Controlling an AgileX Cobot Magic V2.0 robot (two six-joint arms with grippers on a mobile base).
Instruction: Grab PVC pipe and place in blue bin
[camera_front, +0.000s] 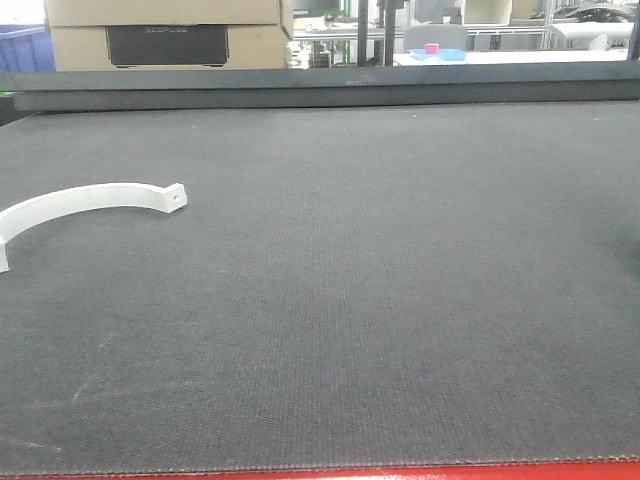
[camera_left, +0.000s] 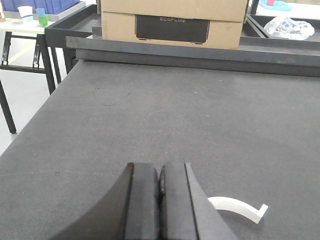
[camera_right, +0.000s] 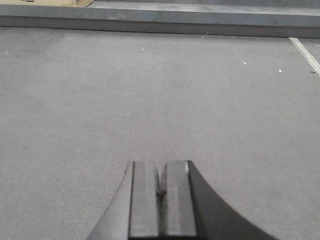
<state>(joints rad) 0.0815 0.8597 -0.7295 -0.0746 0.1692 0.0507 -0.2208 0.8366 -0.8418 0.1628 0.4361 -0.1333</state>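
Left wrist view, nearest: left gripper (camera_left: 160, 172) well above the desk (camera_left: 175, 110), its dark fingers (camera_left: 145, 200) pressed together, pads meeting, nothing between them. PVC pipe (camera_left: 235, 205) lies flat on the desk at about 4 o'clock from the fingertips, just beside the right-hand finger. Only one end of the white arc shows, the rest hidden behind the finger. No contact visible.

Right wrist view: right gripper (camera_right: 160, 172) likewise well above the desk (camera_right: 175, 90), fingers (camera_right: 145, 200) closed against each other, holding nothing. Grey textured mat ahead at 12 o'clock.

Front view: the pipe (camera_front: 80, 198) sits at 9 o'clock on the desk (camera_front: 400, 300), near the left edge. White half-ring lying flat, arch toward the far side. Its right end carries a small flat tab with a hole; its left end runs out of frame.

Farther out: dark raised rail (camera_front: 320, 90) along the far desk edge, 12 o'clock. Beyond it, cardboard box (camera_front: 165, 30) at 11 o'clock with a dark panel on its face. Corner of a blue bin (camera_front: 20, 48) at 10 o'clock, left of the box, well apart from the pipe.
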